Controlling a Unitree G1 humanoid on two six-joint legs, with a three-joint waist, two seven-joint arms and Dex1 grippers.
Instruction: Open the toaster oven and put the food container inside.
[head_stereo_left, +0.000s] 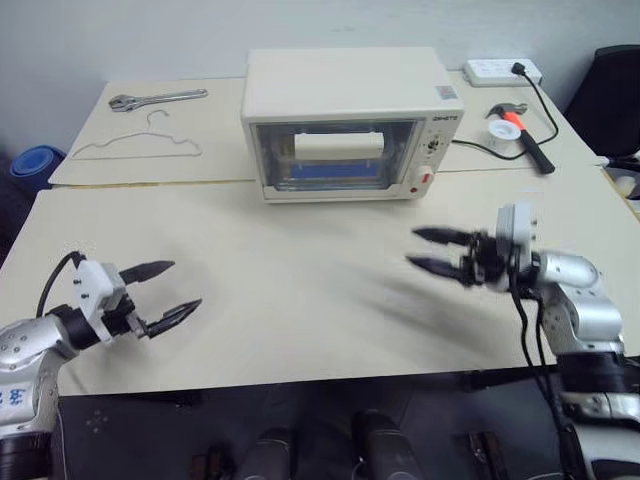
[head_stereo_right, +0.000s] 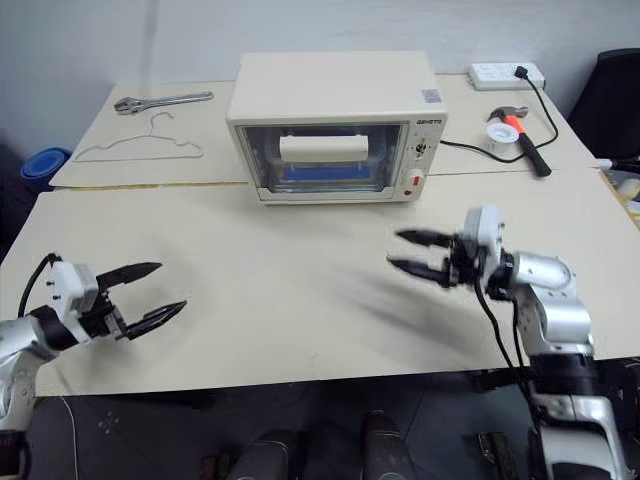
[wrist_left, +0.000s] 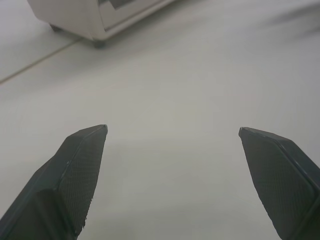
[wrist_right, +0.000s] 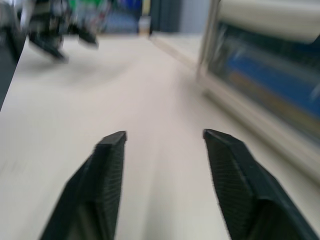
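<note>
Counter (head_stereo_left: 300, 290): broad cream surface, carrying everything noted here. Toaster oven (head_stereo_left: 350, 120) set at the far middle, door shut, cream bar handle across the glass. Food container (head_stereo_left: 335, 172) seen through the glass as a blue strip, lying inside the oven. Right hand (head_stereo_left: 422, 250) held above the counter right of centre, fingers pointing left, parted with nothing between them. Left hand (head_stereo_left: 180, 288) held near the front left edge, fingers spread wide, empty. Hammer (head_stereo_left: 525, 135), wrench (head_stereo_left: 158, 98) and wire hanger (head_stereo_left: 140, 145) lying at the back.
</note>
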